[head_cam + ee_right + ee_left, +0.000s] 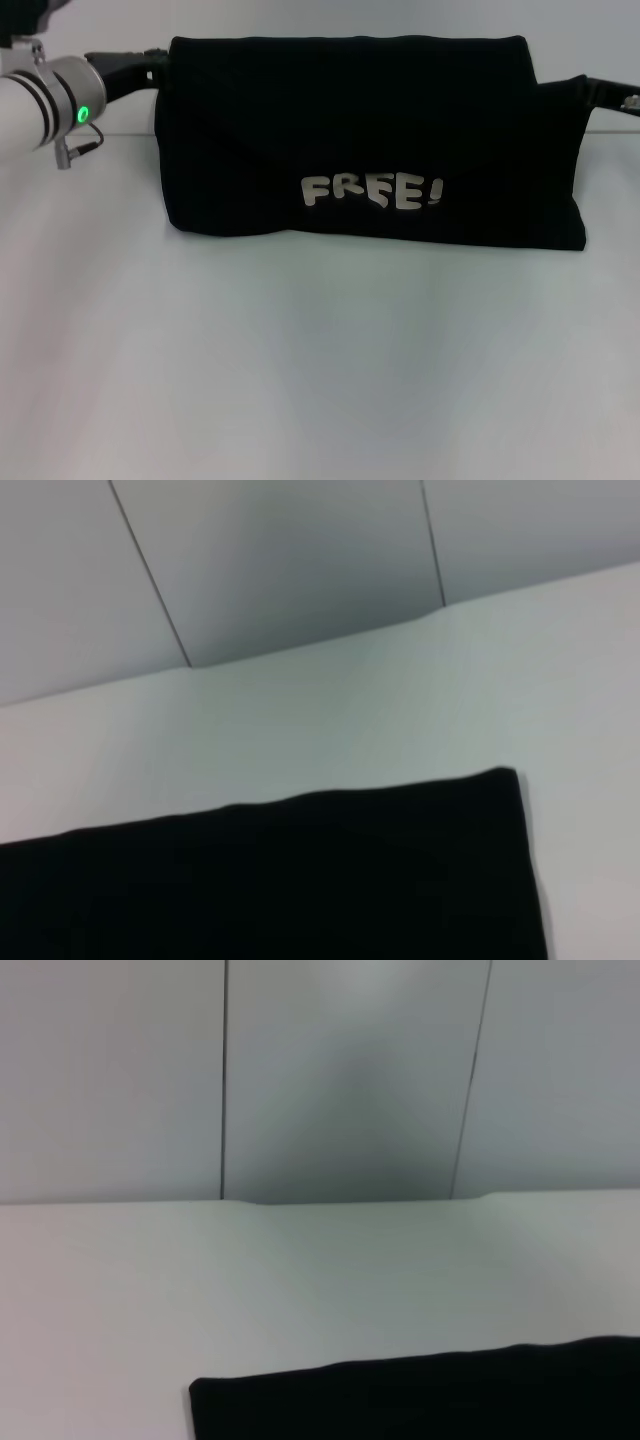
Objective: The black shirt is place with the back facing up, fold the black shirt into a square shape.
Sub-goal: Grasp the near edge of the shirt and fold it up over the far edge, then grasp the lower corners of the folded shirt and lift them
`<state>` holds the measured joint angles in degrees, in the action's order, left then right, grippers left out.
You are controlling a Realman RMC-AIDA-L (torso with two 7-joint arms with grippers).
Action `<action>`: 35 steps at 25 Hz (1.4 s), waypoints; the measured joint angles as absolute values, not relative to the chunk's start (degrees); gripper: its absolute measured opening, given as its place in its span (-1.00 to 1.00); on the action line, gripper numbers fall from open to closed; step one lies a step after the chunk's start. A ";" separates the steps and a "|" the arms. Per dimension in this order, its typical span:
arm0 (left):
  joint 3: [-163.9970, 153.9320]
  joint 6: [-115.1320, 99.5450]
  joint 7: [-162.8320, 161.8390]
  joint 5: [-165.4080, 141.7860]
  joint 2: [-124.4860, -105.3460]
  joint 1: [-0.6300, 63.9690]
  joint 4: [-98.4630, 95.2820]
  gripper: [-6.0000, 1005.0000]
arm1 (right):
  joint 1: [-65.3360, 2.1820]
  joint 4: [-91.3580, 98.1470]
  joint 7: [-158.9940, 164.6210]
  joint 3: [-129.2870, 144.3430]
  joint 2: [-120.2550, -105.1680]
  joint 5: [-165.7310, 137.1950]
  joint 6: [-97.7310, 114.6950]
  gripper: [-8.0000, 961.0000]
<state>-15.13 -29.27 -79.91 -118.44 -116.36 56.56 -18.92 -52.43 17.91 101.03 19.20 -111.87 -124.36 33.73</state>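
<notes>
The black shirt (365, 140) is held up in a wide band over the far middle of the white bench (320, 370), its "FREE!" lettering (371, 191) facing up. My left hand (150, 65) and right hand (590, 90) are sitting at the shirt's far corners, one on each side; whether either is clenched or released, I cannot tell.

Pale grey-white surface (320, 380) fills frame. Black shirt (370, 140) is held up over it, upper centre, in wide band, "FREE!" lettering facing up near lower edge.

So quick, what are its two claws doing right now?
Left gripper: at the black shirt's far left corner; grip cannot be told.
Right gripper: at its far right corner; cannot be told.
</notes>
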 joint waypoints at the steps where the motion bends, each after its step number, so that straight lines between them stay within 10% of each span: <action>1: -15.11 -28.86 -79.11 -118.00 -116.65 56.52 -18.72 -0.93 | -52.43 17.77 101.05 19.20 -112.12 -124.36 33.43 -0.76; 9: -15.19 -27.91 -76.92 -116.97 -117.85 56.43 -17.99 -0.91 | -51.93 18.14 101.20 19.41 -113.60 -124.36 32.83 -0.67; 14: -15.21 -25.92 -76.90 -116.93 -118.01 56.55 -17.85 -0.48 | -51.89 18.53 101.23 19.96 -113.58 -124.40 32.79 -0.62; 24: -15.20 -24.78 -77.80 -116.89 -117.43 56.80 -18.24 0.24 | -51.91 20.62 101.97 20.05 -113.29 -124.38 34.24 0.33; 35: -30.58 -44.09 -103.77 -118.82 -116.82 46.35 -28.43 0.58 | -44.96 25.08 113.58 22.51 -110.08 -124.91 52.45 0.33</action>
